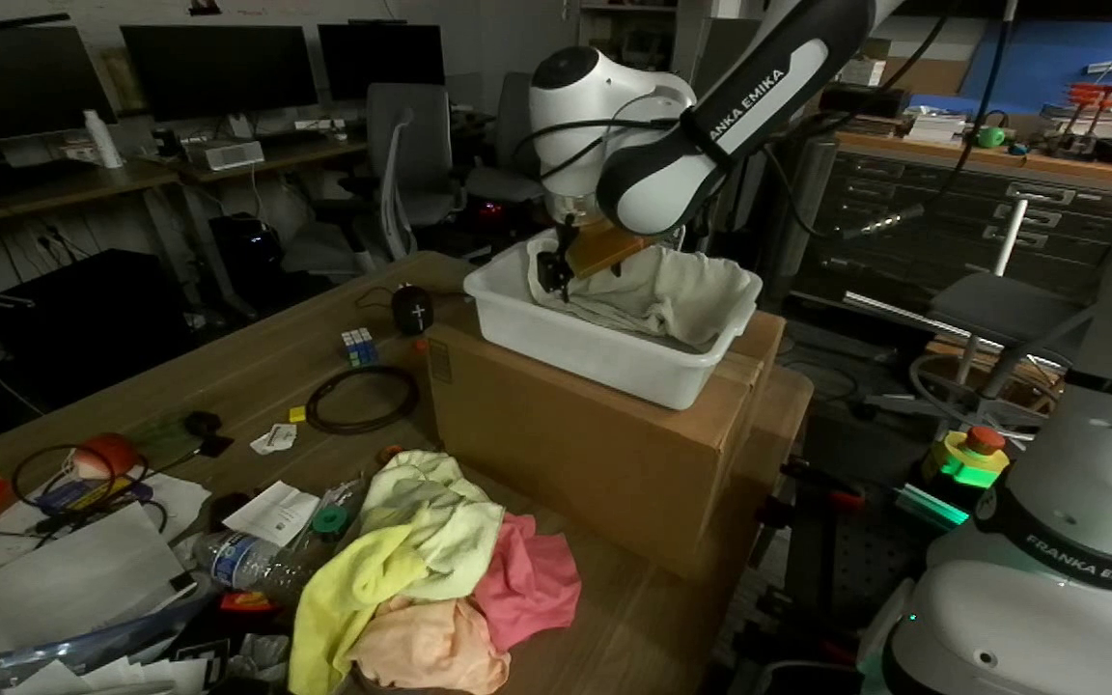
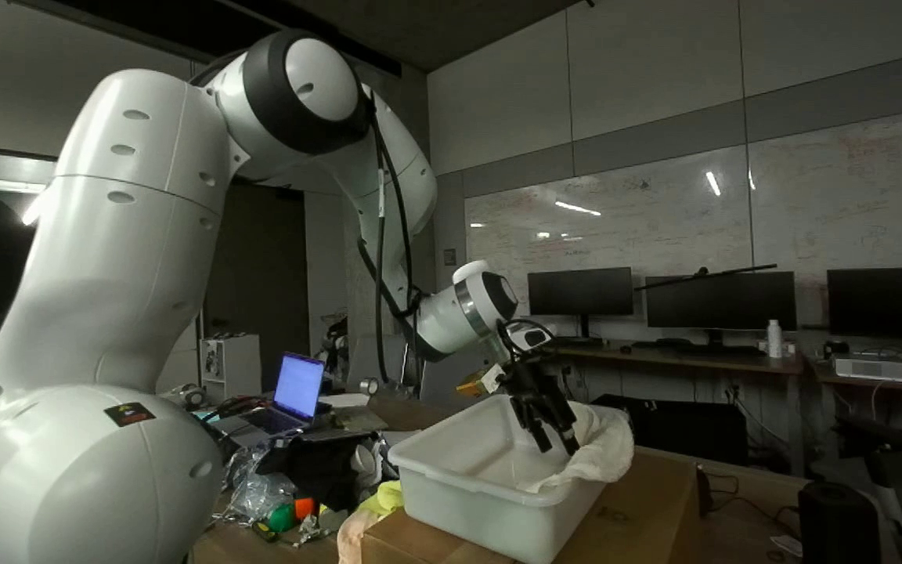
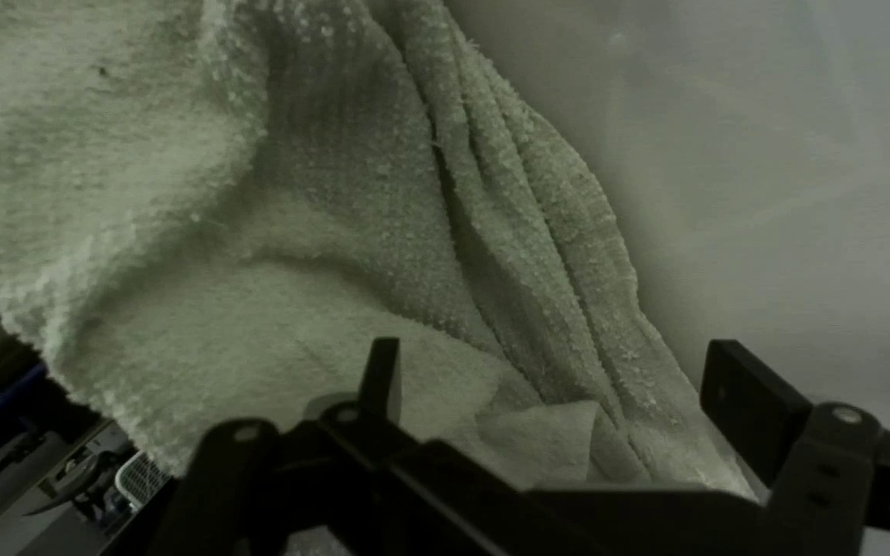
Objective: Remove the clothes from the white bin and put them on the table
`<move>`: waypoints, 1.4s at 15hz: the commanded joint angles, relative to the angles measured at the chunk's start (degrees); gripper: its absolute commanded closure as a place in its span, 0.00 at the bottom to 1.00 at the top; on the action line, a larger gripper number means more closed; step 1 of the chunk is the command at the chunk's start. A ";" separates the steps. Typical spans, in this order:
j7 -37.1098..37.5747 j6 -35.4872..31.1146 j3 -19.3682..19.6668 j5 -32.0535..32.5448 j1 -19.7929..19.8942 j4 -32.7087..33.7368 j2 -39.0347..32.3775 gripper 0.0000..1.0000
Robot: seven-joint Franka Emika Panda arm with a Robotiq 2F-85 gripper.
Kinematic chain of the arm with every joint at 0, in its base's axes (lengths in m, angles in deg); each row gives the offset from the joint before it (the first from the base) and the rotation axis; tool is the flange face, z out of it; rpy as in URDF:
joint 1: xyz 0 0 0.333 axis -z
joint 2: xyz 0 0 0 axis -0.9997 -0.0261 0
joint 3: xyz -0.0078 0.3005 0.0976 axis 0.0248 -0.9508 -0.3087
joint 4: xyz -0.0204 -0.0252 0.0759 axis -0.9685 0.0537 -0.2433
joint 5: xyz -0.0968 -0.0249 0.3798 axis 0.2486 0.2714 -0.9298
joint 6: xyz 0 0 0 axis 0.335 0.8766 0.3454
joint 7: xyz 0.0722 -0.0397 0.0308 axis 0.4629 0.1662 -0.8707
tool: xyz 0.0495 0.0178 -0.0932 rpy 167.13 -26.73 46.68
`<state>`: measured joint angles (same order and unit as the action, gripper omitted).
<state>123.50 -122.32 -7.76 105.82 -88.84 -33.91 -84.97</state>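
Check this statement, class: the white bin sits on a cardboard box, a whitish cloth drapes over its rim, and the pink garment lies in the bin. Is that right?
No: the pink garment lies on the table, not in the white bin, as an exterior view shows. The rest of the statement is right.

Inside the upright white bin (image 1: 595, 355), raised above the light-brown wooden table (image 1: 625, 632): whitish cloth (image 2: 604, 450), rumpled and draped over the rim. Crumpled together in one heap on the table: yellow-green cloth (image 1: 430, 526), pink cloth (image 1: 532, 584) and peach cloth (image 1: 432, 642), touching one another.
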 commanded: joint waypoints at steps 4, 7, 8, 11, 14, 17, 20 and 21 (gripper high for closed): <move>10.43 0.88 1.51 7.33 -0.95 1.50 -1.73 0.00; 13.83 2.04 1.53 9.84 -0.97 1.84 -2.37 0.00; 14.74 2.49 1.46 10.42 -0.92 1.99 -2.66 0.00; 16.90 4.16 1.24 11.69 -0.69 2.68 -3.74 0.00; 16.17 4.84 0.98 10.44 -0.11 3.64 -5.34 0.00; 15.63 4.68 1.20 9.83 0.38 4.49 -7.16 0.00; 16.47 5.48 1.68 10.19 0.41 5.52 -8.35 0.00; 16.64 5.87 1.81 10.23 0.45 5.84 -8.60 0.00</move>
<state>139.08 -117.88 -6.90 115.72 -88.29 -30.57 -91.44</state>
